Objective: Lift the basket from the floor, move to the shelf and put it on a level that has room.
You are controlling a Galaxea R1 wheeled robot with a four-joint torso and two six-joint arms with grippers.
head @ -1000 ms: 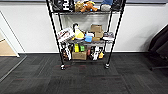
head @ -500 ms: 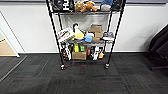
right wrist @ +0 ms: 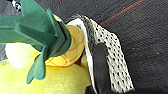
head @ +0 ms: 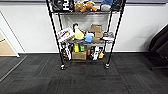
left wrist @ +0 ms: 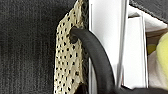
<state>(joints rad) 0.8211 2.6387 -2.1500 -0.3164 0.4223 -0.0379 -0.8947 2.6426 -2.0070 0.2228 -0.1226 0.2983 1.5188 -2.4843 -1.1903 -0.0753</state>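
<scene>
The shelf (head: 85, 32), a black wire rack on casters, stands ahead against the white wall on the dark carpet floor (head: 82, 80). Its tiers hold boxes, bottles and soft toys. The level at the top edge of the head view (head: 86, 12) is crowded with plush toys. The basket (left wrist: 67, 57) hangs over the carpet, its cream lattice side and dark loop handle (left wrist: 92, 52) close to the left wrist camera. My left gripper (left wrist: 82, 90) grips that handle. The basket's other side (right wrist: 115, 57) has its handle (right wrist: 100, 62) in my right gripper (right wrist: 91, 90).
Inside the basket lie a pineapple plush (right wrist: 70, 47), a yellow soft toy (right wrist: 50, 80) and white boxes (left wrist: 107, 37). A dark chair (head: 160, 47) stands right of the rack. A tan panel stands at the far left.
</scene>
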